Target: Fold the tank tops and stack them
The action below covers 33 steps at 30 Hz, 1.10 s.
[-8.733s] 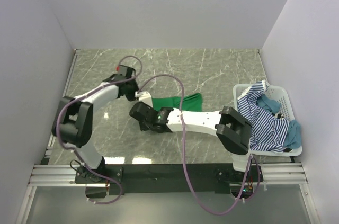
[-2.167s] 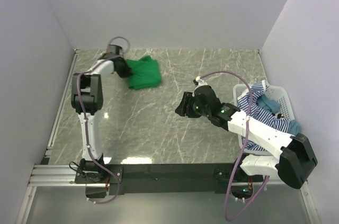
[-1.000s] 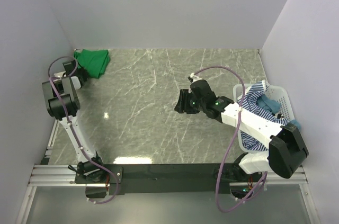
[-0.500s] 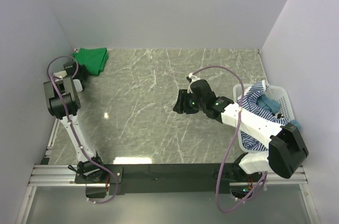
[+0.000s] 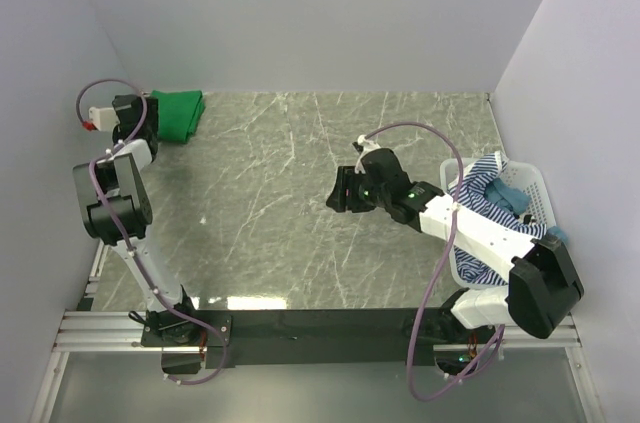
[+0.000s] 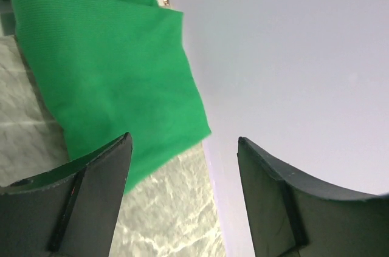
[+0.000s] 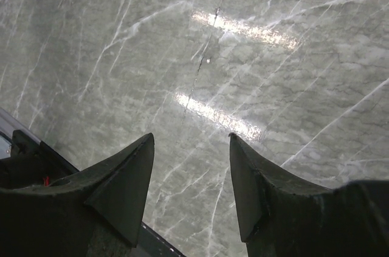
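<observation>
The bright green tank top [image 5: 176, 112] lies folded flat in the table's far-left corner; in the left wrist view the green top [image 6: 103, 68] rests against the wall foot. My left gripper [image 5: 140, 115] [image 6: 183, 138] hovers just left of it, open and holding nothing. The navy-and-white striped tank top [image 5: 495, 228] hangs crumpled over the basket's edge, with the teal blue tank top [image 5: 515, 198] bunched beside it. My right gripper [image 5: 335, 191] [image 7: 191, 137] stands open over bare marble mid-table, empty.
A white slatted basket [image 5: 537, 183] sits at the table's right edge, against the right wall. Walls close in the table [image 5: 300, 143] at left, back and right. The left arm stands tall along the left wall.
My left gripper has opened, let go of the green tank top and drawn back to the left; the top stays in the corner. The right gripper has moved to the right.
</observation>
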Each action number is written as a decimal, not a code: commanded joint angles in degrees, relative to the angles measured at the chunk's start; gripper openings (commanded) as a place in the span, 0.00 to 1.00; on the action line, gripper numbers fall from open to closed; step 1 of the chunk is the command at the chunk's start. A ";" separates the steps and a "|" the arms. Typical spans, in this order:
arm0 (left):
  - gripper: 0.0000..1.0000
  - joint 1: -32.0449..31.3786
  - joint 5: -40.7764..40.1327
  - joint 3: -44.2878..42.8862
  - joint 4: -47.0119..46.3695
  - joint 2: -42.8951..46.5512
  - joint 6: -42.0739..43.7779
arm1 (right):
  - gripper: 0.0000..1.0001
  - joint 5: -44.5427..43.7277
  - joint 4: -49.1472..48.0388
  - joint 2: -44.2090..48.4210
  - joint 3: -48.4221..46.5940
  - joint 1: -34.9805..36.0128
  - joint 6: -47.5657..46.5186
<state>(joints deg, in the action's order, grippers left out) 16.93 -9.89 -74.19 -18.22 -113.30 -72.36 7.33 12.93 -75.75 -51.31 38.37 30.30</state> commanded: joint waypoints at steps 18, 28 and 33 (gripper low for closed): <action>0.75 -31.58 4.01 10.99 23.30 28.64 21.36 | 0.62 -0.30 -0.36 8.15 1.47 -4.79 -0.33; 0.74 -49.70 3.92 17.15 34.73 44.64 26.13 | 0.64 -6.54 2.37 15.53 4.37 -7.08 0.46; 0.74 -56.21 3.30 21.54 38.17 51.06 26.74 | 0.66 -7.25 0.52 16.42 7.01 -7.26 2.56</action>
<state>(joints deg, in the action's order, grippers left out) -36.82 -5.72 -54.85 16.12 -65.54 -47.75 2.31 15.00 -60.40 -45.98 31.57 31.46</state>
